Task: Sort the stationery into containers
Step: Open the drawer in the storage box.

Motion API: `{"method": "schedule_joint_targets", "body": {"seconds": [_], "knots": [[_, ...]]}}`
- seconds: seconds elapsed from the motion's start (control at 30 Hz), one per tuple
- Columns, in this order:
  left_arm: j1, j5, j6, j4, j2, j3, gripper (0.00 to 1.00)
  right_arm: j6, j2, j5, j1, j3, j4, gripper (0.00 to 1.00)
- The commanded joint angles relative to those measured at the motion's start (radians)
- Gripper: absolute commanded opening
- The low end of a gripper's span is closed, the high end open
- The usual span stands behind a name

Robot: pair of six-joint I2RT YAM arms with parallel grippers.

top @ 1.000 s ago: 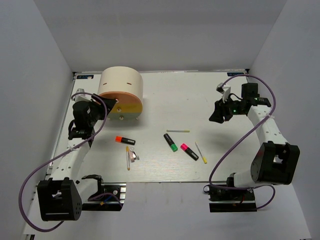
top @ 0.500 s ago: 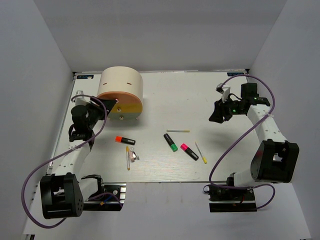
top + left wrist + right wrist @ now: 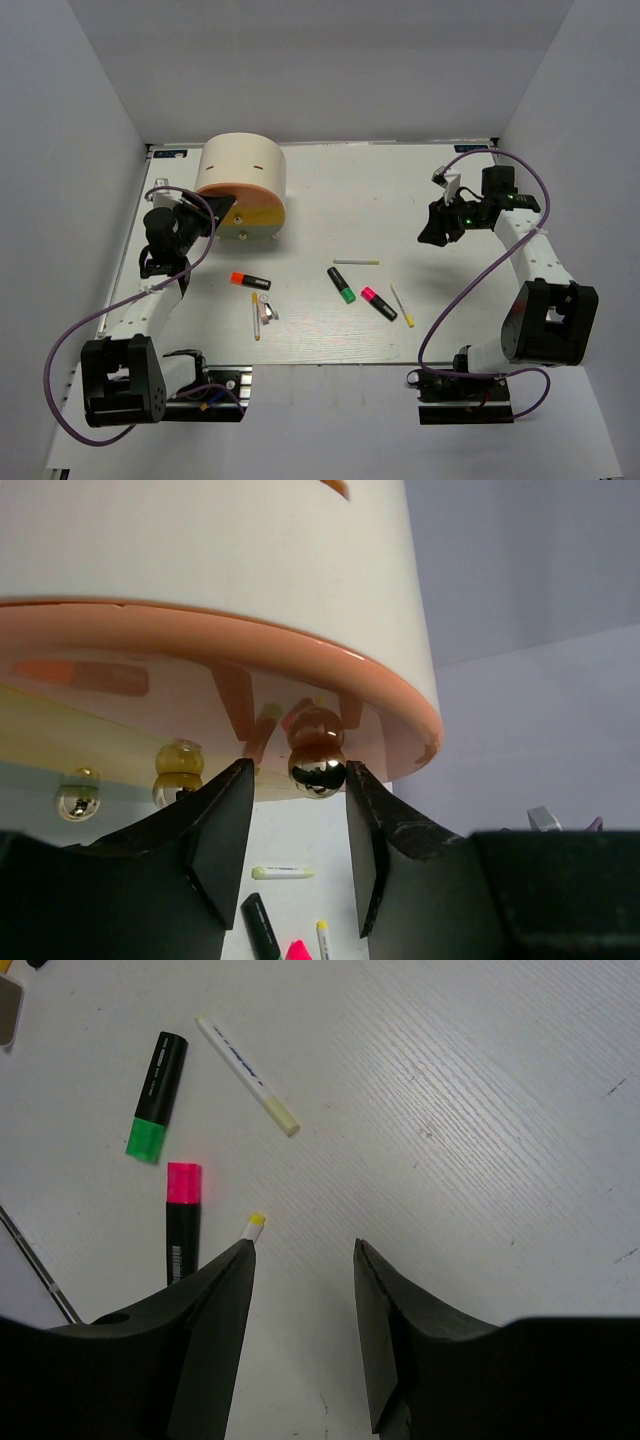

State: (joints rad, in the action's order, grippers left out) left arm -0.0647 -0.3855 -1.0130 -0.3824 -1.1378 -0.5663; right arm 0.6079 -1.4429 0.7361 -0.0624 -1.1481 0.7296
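Since turning the left gripper (image 3: 298,780) slightly at the front of the cream cabinet (image 3: 240,168) and narrowing its fingers over the last second, not clamped yet: fingers apart, straddling the brass knob (image 3: 317,766), apparently the orange drawer (image 3: 150,645) pull, one finger just beside the ball, visible gap at the other. Means drawer-opening stage, judged early: drawer not visibly pulled out, nothing sorted, all stationery loose on the table (image 3: 330,200). Needs full closure on the ball, then a straight pull along the stem, toward the near side; risks slipping off the round surface if pulled off-axis. Lower-left in the wrist view, two more knobs (image 3: 178,765), untouched. Over the far right of the table, right gripper (image 3: 302,1250) unmoved, fingers apart, holding nothing. Stationery mid-table, to the near right of the cabinet, apart from it. Axes: orange-capped marker (image 3: 250,280) left-right, cap left; green-capped marker (image 3: 342,285) diagonal, cap near right; pink-capped marker (image 3: 378,303) same diagonal, cap far left; white stick (image 3: 356,261) left-right, pale yellow end right; yellow-tipped stick (image 3: 402,305) mostly far-to-near, yellow tip near; thin pencil (image 3: 256,318) near-far, beside the small clip (image 3: 268,312), just near of the orange-capped marker. Can't tell the clip's heading.
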Motion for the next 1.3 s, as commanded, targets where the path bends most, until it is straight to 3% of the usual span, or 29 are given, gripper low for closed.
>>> {"method": "schedule_joint_targets", "body": {"seconds": [0.0,0.5,0.73,1.1,1.23,1.27], "knots": [[-0.007,0.010,-0.004,0.010,0.010,-0.027,0.51,-0.003,0.006,0.013,0.001,0.004,-0.021,0.50],[0.011,-0.021,-0.004,-0.010,-0.008,-0.018,0.33,0.001,0.006,0.016,0.001,0.008,-0.021,0.50],[0.011,-0.030,-0.004,0.002,0.004,0.003,0.15,0.001,0.006,0.019,0.003,0.007,-0.019,0.50],[0.011,-0.058,0.034,0.141,0.189,0.117,0.11,0.004,0.003,0.029,0.004,0.005,-0.012,0.52],[0.011,-0.058,0.034,0.195,0.262,0.163,0.11,0.036,-0.011,0.060,0.003,-0.009,0.024,0.68],[0.002,-0.058,0.034,0.206,0.276,0.163,0.11,0.050,-0.014,0.069,0.006,-0.012,0.036,0.86]]}}
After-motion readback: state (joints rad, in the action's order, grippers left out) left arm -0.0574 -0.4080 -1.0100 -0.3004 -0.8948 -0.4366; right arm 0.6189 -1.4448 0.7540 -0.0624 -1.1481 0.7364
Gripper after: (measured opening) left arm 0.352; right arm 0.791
